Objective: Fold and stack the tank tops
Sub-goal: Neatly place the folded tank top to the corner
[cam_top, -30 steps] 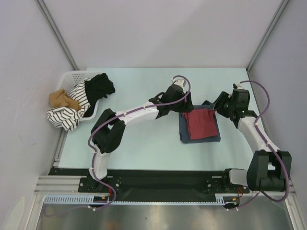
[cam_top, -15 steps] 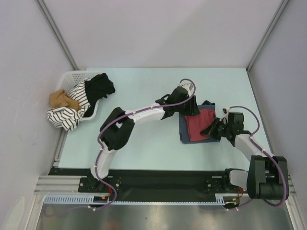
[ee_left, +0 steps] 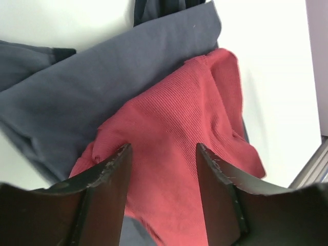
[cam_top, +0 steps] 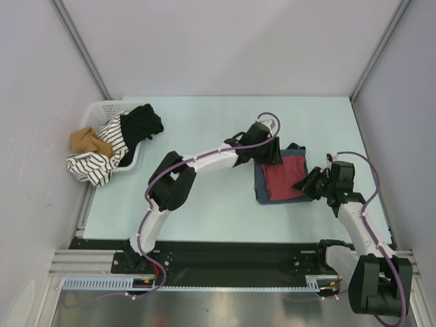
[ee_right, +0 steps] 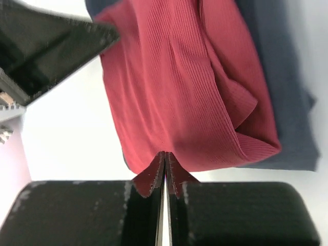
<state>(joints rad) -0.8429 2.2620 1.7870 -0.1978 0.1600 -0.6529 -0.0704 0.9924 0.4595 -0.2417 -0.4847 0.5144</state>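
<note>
Left fingers [ee_left: 107, 195] spread above red top [ee_left: 174, 133] (on grey one [ee_left: 77, 97]); right fingers [ee_right: 151, 179] shut, empty, just above its edge.

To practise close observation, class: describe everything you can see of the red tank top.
The red tank top is brick-red, finely ribbed soft cloth, folded into a rough rectangle with wrinkles and a loose fold at one corner. It lies on the folded blue-grey tank top, which shows beyond its edges, on the pale table. The left gripper stands open over it; the right gripper is shut at its edge, not pinching it.
</note>
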